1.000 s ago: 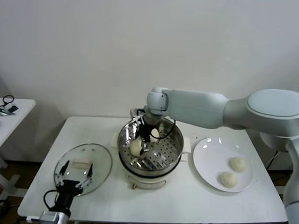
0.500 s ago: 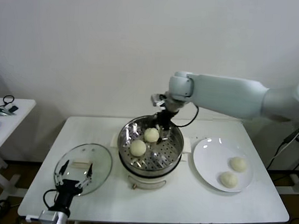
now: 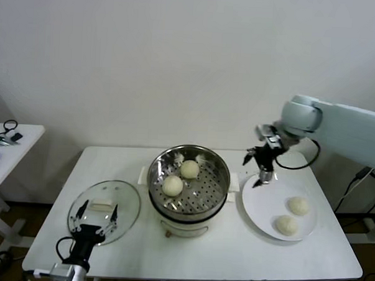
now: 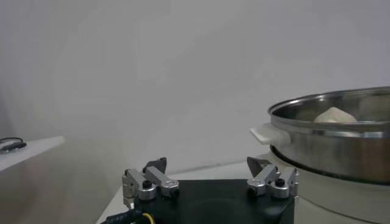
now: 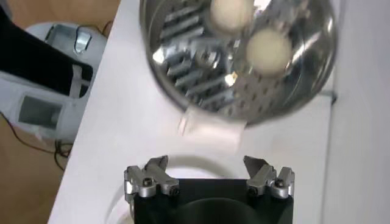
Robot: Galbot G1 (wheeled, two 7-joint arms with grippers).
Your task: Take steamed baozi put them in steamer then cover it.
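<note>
My right hand (image 3: 263,165) has left the steamer (image 3: 188,185) and now hangs empty, fingers apart, over the far rim of the white plate (image 3: 259,199). The second baozi (image 3: 189,169) it carried now rests on the steamer's tray beside the first (image 3: 172,185).

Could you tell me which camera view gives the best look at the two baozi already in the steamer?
The head view: both baozi sit unobstructed on the steamer's perforated tray. The right wrist view shows both, one cut off at the picture's edge. The left wrist view shows only one bun's top above the rim.
</note>
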